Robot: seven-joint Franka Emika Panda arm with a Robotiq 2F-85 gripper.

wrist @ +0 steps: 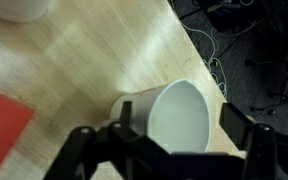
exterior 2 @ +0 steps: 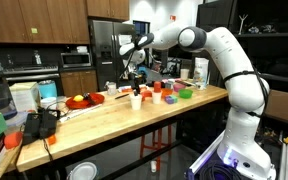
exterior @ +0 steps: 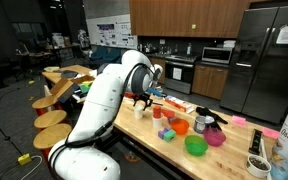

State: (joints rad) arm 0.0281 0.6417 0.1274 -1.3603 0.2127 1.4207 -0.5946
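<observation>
White cup (wrist: 180,112) between end effector (wrist: 180,138) fingers (wrist: 237,120)

The cup (wrist: 184,100) is seen as white and the gripper (wrist: 179,128) as black. The table (wrist: 74,60) is shown as pale wood with fine straight grain. At the left a red patch (wrist: 4,135), possibly a plate, is seen. Farther right, a green bowl (exterior: 196,146) and a pink bowl (exterior: 215,137) are shown.

Light wooden surface (wrist: 84,60) carrying an upright white cup (wrist: 174,120) near its edge. Also on it are a green bowl (exterior: 196,146), a pink bowl (exterior: 215,136) and a red dish (exterior 2: 94,99).
</observation>
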